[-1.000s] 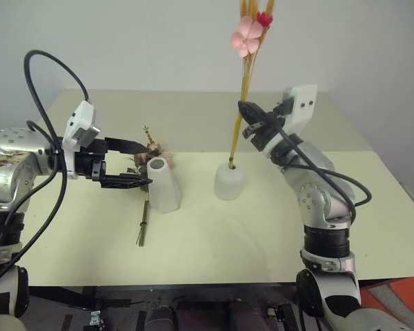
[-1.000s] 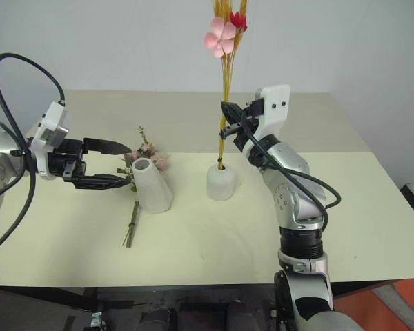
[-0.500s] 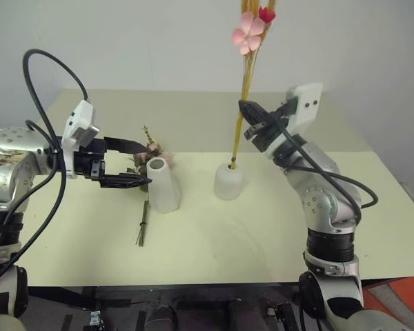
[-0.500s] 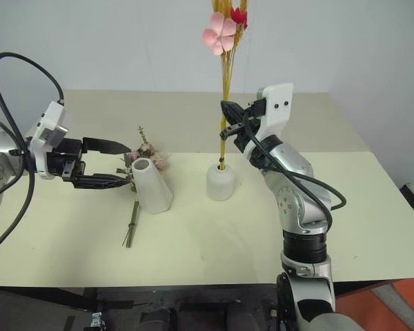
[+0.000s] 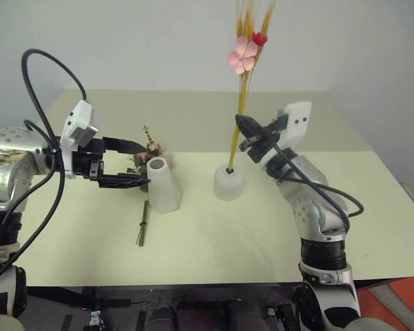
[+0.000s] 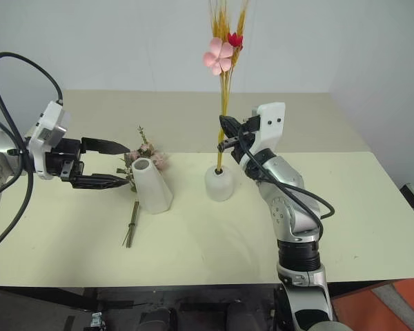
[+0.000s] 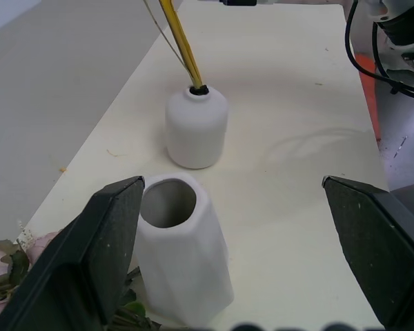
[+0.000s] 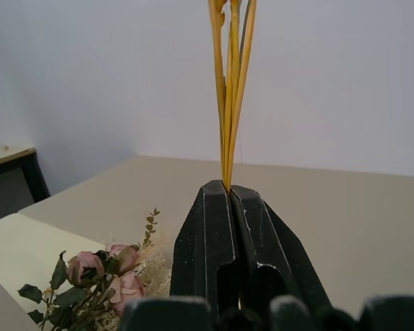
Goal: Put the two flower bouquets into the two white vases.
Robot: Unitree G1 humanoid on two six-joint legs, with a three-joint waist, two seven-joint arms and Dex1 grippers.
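Table (image 5: 262,234) carries two vases side by side near its middle: tall vase (image 5: 163,183) to the left, short vase (image 5: 228,183) to the right, set apart. Wheat bunch (image 5: 243,89) stands upright with its stem ends in the mouth of the short vase. Rose bunch (image 5: 146,165) lies flat on the table behind and left of the tall vase, stems running forward past its left side. Left gripper (image 5: 136,163) sits left of the tall vase; right gripper (image 5: 243,132) sits above the short vase, on the wheat stems.
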